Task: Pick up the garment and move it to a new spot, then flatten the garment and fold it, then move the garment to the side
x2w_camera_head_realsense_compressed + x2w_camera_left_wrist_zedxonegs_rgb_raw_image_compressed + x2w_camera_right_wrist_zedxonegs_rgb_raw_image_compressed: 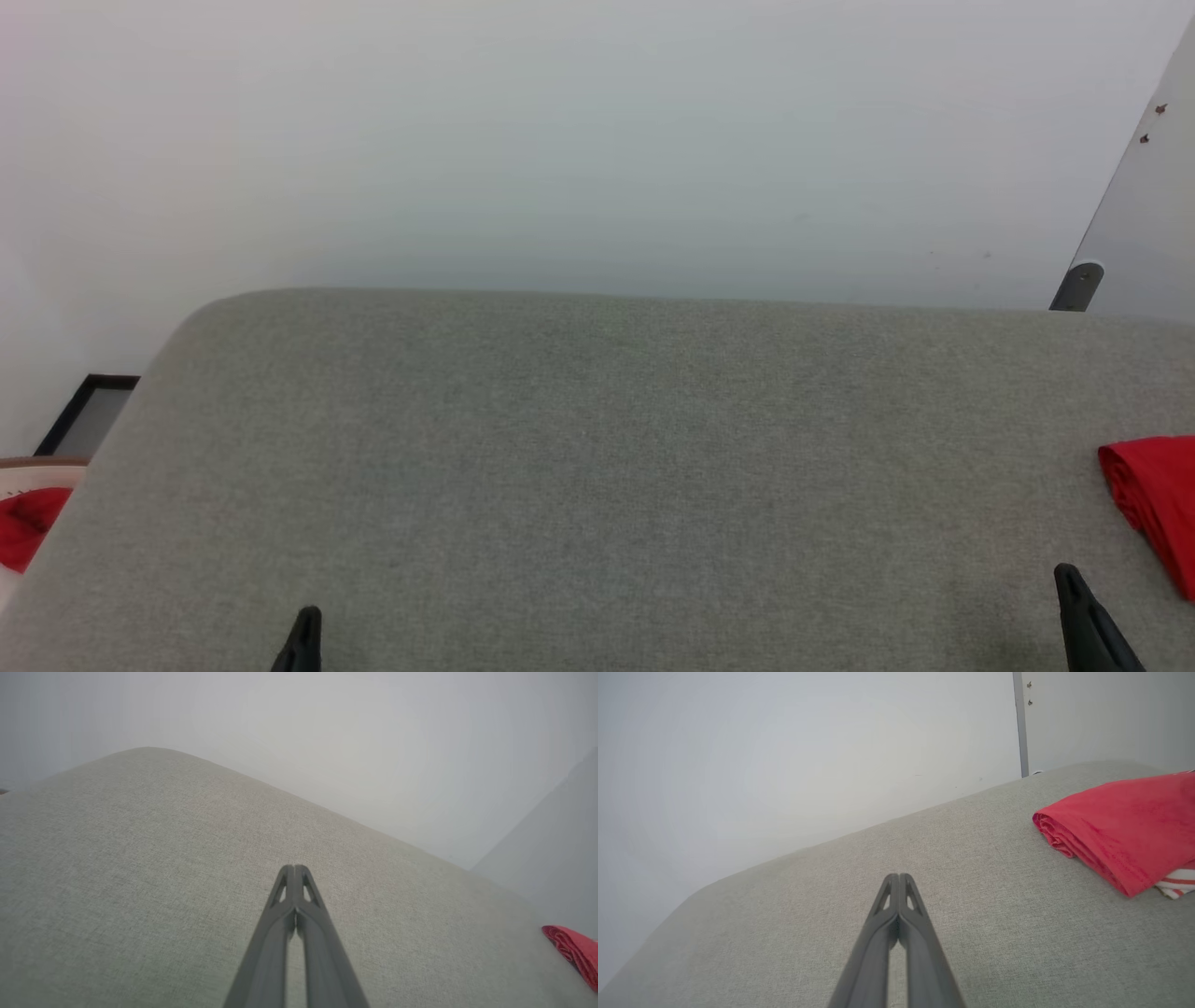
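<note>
The garment (1156,495) lies folded at the far right edge of the grey cushioned surface (597,448). It is red, and a bit of white-and-red striped trim (1178,883) peeks out beneath it in the right wrist view (1125,830). It also shows low on the right in the left wrist view (577,952). My right gripper (1074,597) is shut and empty, just left of the garment and nearer to me, not touching it. My left gripper (306,630) is shut and empty at the lower left, far from the garment. In the wrist views both left fingertips (294,870) and both right fingertips (899,878) are pressed together.
A pale wall rises behind the surface. A grey panel with a dark post (1078,285) stands at the back right. Off the left edge sit a dark-framed object (89,411) and a red cloth on a light round surface (28,532).
</note>
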Motion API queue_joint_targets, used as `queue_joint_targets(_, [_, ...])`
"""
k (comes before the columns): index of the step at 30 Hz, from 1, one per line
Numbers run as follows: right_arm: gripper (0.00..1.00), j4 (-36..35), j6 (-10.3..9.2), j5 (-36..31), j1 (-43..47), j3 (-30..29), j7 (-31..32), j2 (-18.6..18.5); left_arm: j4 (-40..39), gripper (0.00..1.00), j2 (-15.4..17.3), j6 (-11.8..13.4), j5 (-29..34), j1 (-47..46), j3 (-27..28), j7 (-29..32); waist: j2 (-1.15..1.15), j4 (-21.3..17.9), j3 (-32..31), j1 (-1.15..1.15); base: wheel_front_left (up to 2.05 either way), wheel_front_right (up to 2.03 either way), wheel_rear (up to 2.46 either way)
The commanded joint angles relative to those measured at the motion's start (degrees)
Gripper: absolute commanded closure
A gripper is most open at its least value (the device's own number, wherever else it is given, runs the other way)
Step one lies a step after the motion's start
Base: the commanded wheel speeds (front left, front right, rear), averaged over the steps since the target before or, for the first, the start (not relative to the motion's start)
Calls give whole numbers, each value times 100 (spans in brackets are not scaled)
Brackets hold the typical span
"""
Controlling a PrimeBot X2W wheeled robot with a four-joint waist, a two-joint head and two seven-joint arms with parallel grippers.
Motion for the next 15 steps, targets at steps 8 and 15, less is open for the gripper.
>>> queue_joint_targets(8, [100,90,-1,899,-341,4,94,29,34,100,-84,-30,-821,-357,126,207,0,-33,47,0,0,0,0])
queue_joint_targets(15, [100,205,-1,1464,-480,11,153,58,106,100,-165,-44,-1341,-509,187,352,0,-58,83,0,0,0,0])
